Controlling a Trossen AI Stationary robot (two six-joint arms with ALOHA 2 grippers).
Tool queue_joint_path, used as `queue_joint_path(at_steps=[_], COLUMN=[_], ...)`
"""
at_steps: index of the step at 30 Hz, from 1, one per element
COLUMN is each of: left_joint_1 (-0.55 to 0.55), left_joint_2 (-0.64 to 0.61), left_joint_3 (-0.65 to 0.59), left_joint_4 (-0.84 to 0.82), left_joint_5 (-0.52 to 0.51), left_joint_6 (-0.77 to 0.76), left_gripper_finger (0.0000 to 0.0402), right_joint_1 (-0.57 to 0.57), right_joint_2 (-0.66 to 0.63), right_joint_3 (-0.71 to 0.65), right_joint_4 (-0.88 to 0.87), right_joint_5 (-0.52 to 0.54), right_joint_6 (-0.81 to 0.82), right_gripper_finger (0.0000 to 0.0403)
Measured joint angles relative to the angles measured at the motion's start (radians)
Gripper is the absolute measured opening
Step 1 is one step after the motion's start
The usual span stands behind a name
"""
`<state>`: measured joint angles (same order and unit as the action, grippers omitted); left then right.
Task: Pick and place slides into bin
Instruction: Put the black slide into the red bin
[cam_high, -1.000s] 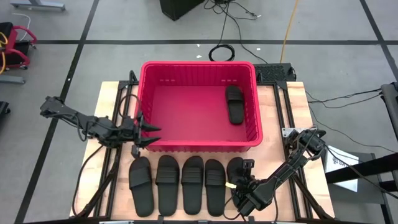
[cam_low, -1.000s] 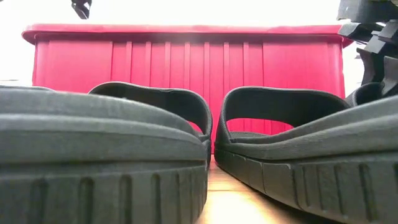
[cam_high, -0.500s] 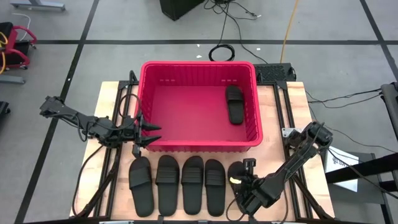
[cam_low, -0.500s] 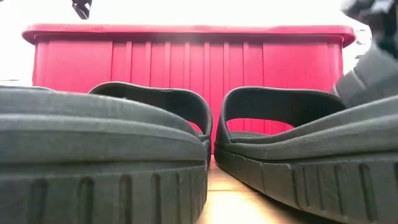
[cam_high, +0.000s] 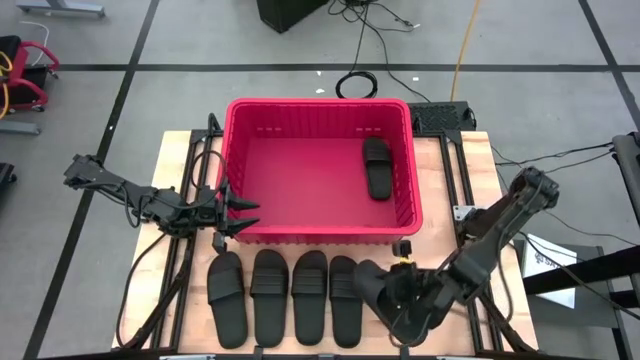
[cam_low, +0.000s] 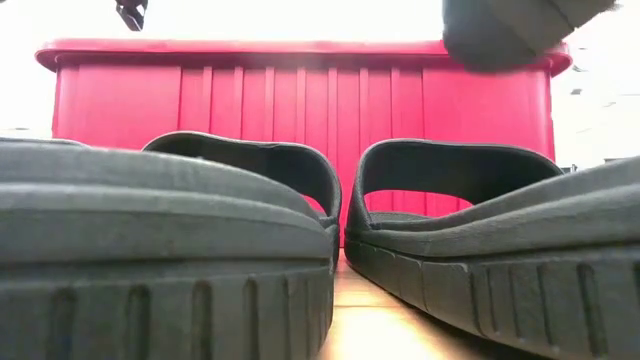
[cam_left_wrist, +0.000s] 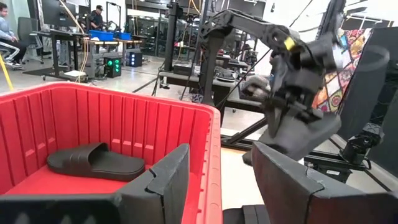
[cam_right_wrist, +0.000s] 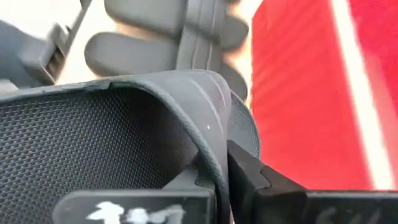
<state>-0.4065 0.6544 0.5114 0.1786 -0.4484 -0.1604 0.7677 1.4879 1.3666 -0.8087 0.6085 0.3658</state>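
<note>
One slide (cam_high: 378, 285) pinched in right gripper (cam_high: 400, 290) jaws | left gripper (cam_high: 240, 215) jaws spread | no legible writing

From above we look straight down on the red bin (cam_high: 318, 170); at table height we sit almost against the slides' (cam_low: 440, 230) soles, facing the bin's near wall. Our left wrist camera looks along that wall from one corner, and our right wrist camera presses against a lifted slide (cam_right_wrist: 124, 137) beside the bin.
</note>
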Motion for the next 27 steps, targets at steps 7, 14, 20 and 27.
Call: queue_joint_path(at_steps=[7, 14, 20, 27], left_joint_1=[0.000, 0.022, 0.096, 0.206], left_joint_2=[0.000, -0.003, -0.026, -0.070], left_joint_3=[0.000, 0.000, 0.000, 0.001], left_joint_4=[0.036, 0.123, 0.142, 0.141], left_joint_5=[-0.024, -0.129, -0.129, -0.114], left_joint_6=[0.036, 0.132, 0.176, 0.195], left_gripper_finger=[0.0179, 0.0179, 0.0179, 0.0179], right_joint_1=[-0.060, -0.185, -0.318, -0.506], right_joint_2=[-0.112, -0.214, -0.280, -0.309], right_joint_3=[0.000, 0.000, 0.000, 0.000], right_joint_4=[0.151, 0.162, 0.162, 0.184], right_joint_5=[-0.002, -0.002, -0.002, -0.002], right_joint_6=[-0.260, -0.383, -0.492, -0.612], right_gripper_finger=[0.0006, 0.0008, 0.0008, 0.0008])
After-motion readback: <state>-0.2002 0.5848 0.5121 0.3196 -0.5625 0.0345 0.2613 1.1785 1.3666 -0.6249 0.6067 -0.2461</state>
